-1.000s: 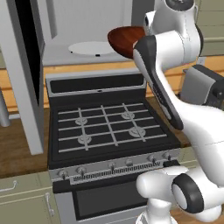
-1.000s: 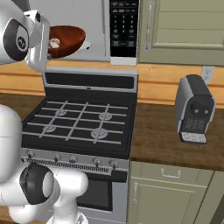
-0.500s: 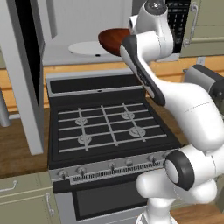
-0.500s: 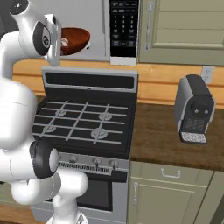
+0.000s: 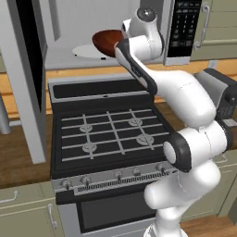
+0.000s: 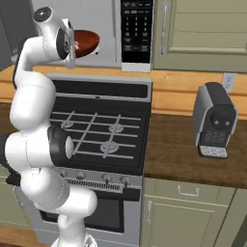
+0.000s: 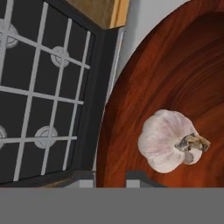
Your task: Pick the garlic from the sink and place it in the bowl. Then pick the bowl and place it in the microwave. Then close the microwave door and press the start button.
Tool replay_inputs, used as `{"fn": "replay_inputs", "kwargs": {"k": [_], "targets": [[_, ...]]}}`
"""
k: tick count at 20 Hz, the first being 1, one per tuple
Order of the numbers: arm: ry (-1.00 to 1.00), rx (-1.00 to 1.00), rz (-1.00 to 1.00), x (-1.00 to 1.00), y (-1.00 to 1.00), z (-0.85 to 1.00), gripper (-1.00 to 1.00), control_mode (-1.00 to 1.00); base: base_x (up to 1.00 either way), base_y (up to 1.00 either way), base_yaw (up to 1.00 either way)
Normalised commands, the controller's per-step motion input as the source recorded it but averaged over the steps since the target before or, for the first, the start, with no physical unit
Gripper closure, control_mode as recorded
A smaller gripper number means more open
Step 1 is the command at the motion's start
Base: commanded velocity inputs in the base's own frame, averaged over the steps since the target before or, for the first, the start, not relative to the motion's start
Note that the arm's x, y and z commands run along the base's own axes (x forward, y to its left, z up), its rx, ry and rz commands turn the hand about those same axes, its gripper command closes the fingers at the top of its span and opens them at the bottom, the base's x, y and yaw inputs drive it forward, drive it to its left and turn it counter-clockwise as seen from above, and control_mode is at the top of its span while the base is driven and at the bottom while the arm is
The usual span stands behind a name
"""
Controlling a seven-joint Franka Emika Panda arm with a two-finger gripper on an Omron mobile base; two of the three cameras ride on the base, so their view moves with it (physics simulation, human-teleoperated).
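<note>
Now, left base view: the glossy reddish-brown bowl [image 5: 107,40] hangs at the open microwave [image 5: 92,32] mouth, above the white round turntable [image 5: 88,51]. Right base view: bowl [image 6: 86,42] left of the black keypad strip [image 6: 136,29]. Hand view: gripper [image 7: 110,178] fingers pinch the bowl's [image 7: 144,92] rim; lumpy, papery garlic [image 7: 168,140] sits inside, right of the stove's [image 7: 39,87] grey grates.

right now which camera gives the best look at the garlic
The hand view: the garlic lies large and unobstructed inside the bowl, its dry stem end visible. The left base view shows just the bowl's outside at the microwave opening; the right base view shows its inside, with only a small bit of garlic discernible.
</note>
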Motion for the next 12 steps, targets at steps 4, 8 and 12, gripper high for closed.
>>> {"fn": "replay_inputs", "kwargs": {"k": [4,8,12], "targets": [[0.02,-0.03,0.0,1.0,0.17,-0.01,1.0,-1.0,0.0,0.0,0.0],[0.0,-0.11,0.0,0.97,0.44,-0.21,1.0,-1.0,0.0,0.0,0.0],[0.0,-0.13,0.0,0.78,0.49,-0.19,-1.0,-1.0,0.0,0.0,0.0]]}}
